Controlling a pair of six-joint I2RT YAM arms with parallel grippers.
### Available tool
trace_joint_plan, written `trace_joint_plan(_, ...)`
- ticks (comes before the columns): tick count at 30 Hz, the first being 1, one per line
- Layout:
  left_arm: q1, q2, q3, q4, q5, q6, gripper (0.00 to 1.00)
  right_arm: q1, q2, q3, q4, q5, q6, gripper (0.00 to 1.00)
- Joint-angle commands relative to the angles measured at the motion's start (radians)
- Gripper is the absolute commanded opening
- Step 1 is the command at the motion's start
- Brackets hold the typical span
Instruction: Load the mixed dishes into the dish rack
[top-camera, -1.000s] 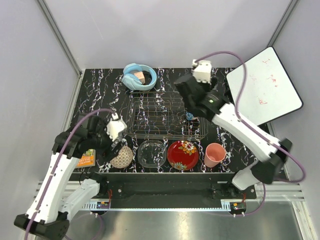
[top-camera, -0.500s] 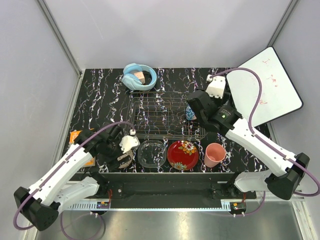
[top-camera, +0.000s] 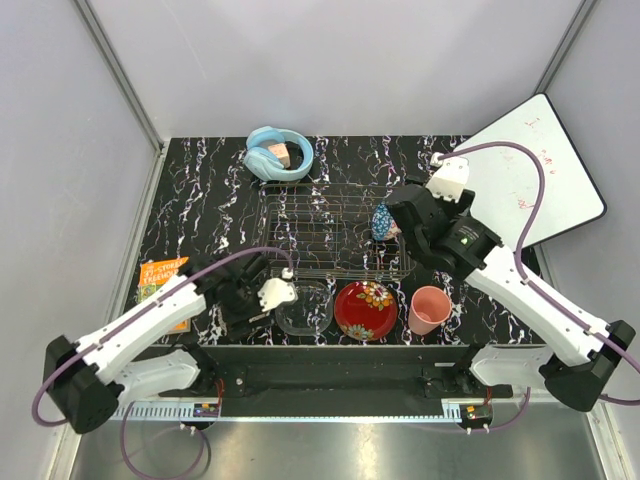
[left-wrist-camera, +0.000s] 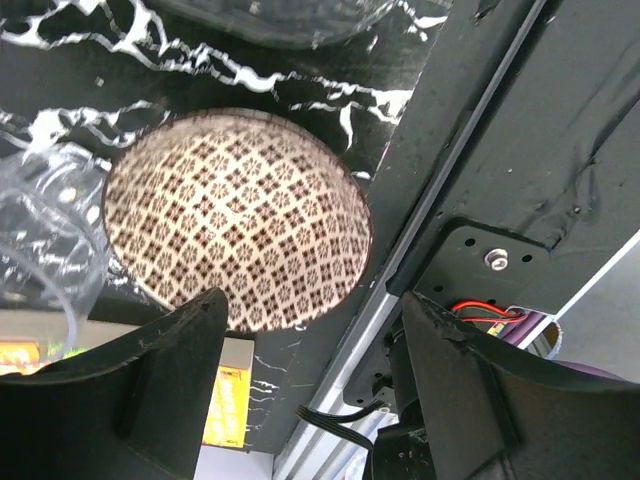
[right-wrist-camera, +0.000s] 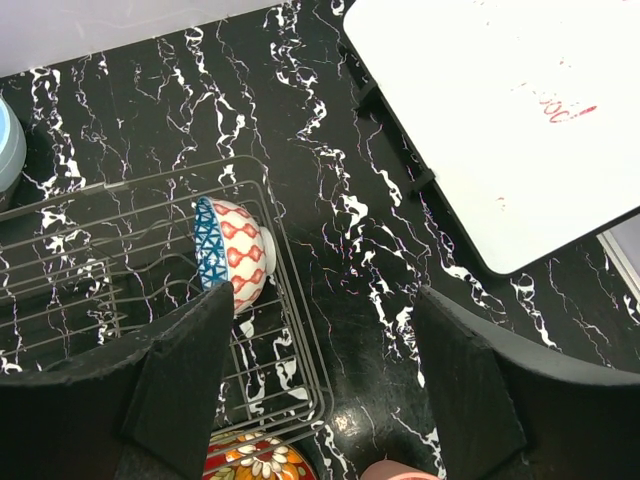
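Note:
The silver wire dish rack (top-camera: 320, 232) stands mid-table and also shows in the right wrist view (right-wrist-camera: 130, 270). The blue patterned bowl (top-camera: 382, 222) stands on edge at its right end (right-wrist-camera: 232, 253). My right gripper (top-camera: 418, 240) is open and empty over bare table just right of the rack (right-wrist-camera: 320, 390). My left gripper (top-camera: 250, 305) is open low over the beige lattice-patterned bowl (left-wrist-camera: 237, 215), which it hides from the top view. The clear glass bowl (top-camera: 305, 308), red floral plate (top-camera: 364, 308) and pink cup (top-camera: 429, 308) sit in a row in front of the rack. The clear tumbler (left-wrist-camera: 40, 230) lies left of the beige bowl.
Light-blue headphones (top-camera: 278, 153) lie behind the rack. A white board (top-camera: 530, 170) leans at the right edge. An orange book (top-camera: 165, 290) lies at the front left. The table's front rail (left-wrist-camera: 440, 250) runs close beside the beige bowl.
My right gripper has drawn back right from the rack, leaving the blue bowl standing in it. My left gripper has moved right and forward, low over the beige bowl.

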Motion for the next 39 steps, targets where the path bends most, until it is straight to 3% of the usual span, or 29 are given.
trace_joint_plan(1, -0.032, 0.102, 0.031, 0.034, 0.053, -0.026, 0.7, -0.005, -0.05, 0.03, -0.031, 0.031, 0.034, 0.8)
trace_joint_plan(6, -0.087, 0.229, 0.031, 0.036, 0.052, -0.095, 0.69, -0.007, -0.08, 0.044, -0.067, 0.044, 0.04, 0.81)
trace_joint_plan(16, -0.141, 0.24, 0.011, 0.122, -0.035, -0.141, 0.71, -0.01, -0.097, 0.029, -0.084, 0.063, 0.044, 0.82)
trace_joint_plan(23, -0.184, 0.336, -0.024, 0.182, -0.175, -0.207, 0.57, -0.014, -0.106, 0.024, -0.084, 0.072, 0.043, 0.82)
trace_joint_plan(28, -0.19, 0.366, -0.033, 0.211, -0.218, -0.216, 0.53, -0.014, -0.135, 0.023, -0.087, 0.074, 0.044, 0.82)
trace_joint_plan(29, -0.19, 0.373, -0.033, 0.215, -0.221, -0.218, 0.51, -0.016, -0.142, 0.019, -0.086, 0.075, 0.041, 0.82)
trace_joint_plan(32, -0.19, 0.381, -0.03, 0.225, -0.23, -0.219, 0.33, -0.016, -0.152, 0.015, -0.089, 0.081, 0.032, 0.82)
trace_joint_plan(33, -0.19, 0.38, -0.023, 0.225, -0.234, -0.223, 0.2, -0.016, -0.156, 0.013, -0.089, 0.081, 0.032, 0.82)
trace_joint_plan(36, -0.192, 0.367, 0.0, 0.208, -0.229, -0.23, 0.0, -0.016, -0.17, 0.006, -0.087, 0.083, 0.035, 0.82)
trace_joint_plan(39, -0.192, 0.343, 0.029, 0.174, -0.208, -0.229, 0.0, -0.016, -0.175, -0.005, -0.089, 0.08, 0.038, 0.82)
